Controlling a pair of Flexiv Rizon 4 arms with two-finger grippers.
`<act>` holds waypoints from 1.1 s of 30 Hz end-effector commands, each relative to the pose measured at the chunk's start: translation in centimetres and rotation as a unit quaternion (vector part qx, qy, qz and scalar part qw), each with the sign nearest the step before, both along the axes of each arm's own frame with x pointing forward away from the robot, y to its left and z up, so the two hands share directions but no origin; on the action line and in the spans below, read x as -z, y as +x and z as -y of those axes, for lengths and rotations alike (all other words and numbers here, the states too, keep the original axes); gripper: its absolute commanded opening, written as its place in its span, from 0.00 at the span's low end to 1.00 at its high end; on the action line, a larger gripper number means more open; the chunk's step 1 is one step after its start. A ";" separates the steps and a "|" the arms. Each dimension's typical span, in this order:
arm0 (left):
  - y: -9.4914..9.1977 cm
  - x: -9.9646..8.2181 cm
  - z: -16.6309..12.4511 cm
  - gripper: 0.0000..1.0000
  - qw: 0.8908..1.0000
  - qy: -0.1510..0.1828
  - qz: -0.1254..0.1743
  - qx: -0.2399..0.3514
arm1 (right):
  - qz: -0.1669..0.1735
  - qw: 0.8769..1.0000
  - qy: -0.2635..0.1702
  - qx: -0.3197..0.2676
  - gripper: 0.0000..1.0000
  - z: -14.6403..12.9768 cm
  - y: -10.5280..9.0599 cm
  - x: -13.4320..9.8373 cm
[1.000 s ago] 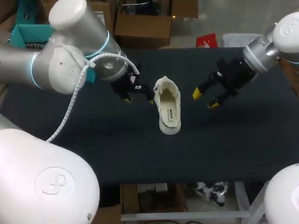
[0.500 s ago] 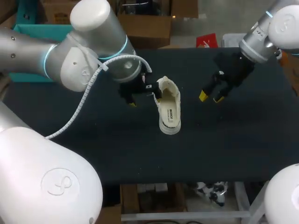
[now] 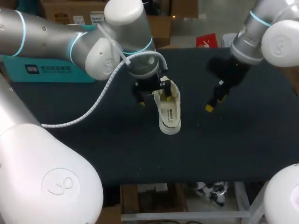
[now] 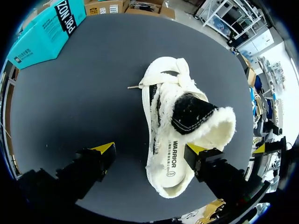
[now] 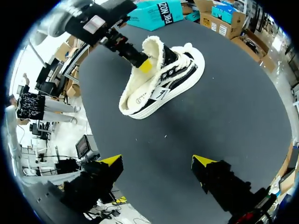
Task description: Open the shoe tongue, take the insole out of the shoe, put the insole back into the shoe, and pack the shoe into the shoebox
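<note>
While the shoe (image 3: 170,116) stands on its sole near the middle of the table (image 3: 117,154), your left gripper (image 3: 154,101) is over its far half, released. One yellow tip sits at the fleecy rim of the opening, and the other hangs over bare surface on the shoe's left side. Your left arm (image 3: 93,46) and its white cable (image 3: 88,109) cross the far left part of the table, between the shoe and the teal shoebox (image 3: 46,72) by the far left corner. Your right gripper (image 3: 215,102) is also released and empty, between the shoe and the right edge and clear of the shoe. The shoe's long axis runs from far edge to near edge, toe toward the far edge and heel toward you. You have bare surface along the near edge and toward both near corners.
</note>
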State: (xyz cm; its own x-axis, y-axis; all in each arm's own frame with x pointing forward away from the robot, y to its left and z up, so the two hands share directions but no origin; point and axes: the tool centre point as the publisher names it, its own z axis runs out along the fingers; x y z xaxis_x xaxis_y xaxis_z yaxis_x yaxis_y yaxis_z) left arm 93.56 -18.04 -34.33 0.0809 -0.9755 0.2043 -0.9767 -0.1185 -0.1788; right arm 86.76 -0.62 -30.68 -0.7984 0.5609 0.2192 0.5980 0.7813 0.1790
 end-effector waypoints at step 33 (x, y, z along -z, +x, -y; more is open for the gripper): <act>0.0 1.2 1.7 0.00 0.999 0.026 -0.024 -0.040 | 0.092 0.966 -0.140 -0.197 1.00 5.1 1.0 -0.2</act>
State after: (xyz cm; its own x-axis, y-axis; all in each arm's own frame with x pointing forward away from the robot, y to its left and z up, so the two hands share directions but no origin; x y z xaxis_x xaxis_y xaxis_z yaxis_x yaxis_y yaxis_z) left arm 93.63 -19.61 -35.49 0.1652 -0.9746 0.1513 -0.9731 -0.1860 -0.1356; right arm 86.94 -6.54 -30.66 -0.9712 0.2241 -0.0805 0.2222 0.9745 0.0322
